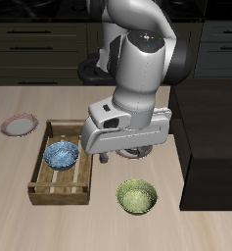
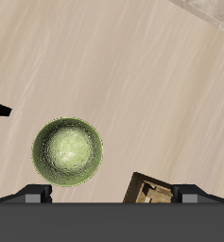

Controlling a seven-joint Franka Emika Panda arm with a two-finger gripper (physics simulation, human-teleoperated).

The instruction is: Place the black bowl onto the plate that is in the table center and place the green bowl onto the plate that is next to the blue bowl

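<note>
The jaws are standing wide apart with nothing between them, hanging above the tabletop [image 1: 20, 221] rather than down at any bowl. Directly below them a light plate with a pinkish rim is peeking out, partly hidden by the arm. The green bowl [image 2: 68, 151] is lying just ahead of the jaws and off their centre line, upright on bare wood and apart from everything else. In my judgement the step in hand is picking it up. The jaws are needing to shift over one wall of the bowl, so that one finger is going inside and one outside, and then descend straight. A corner of the wooden tray [image 2: 151, 189] is sitting near the jaws on the other side, holding the blue bowl [image 1: 62, 154]. Farthest off, beyond the tray, the pink plate [image 1: 19, 125] is waiting; a lift clearing the tray walls seems wise.
</note>
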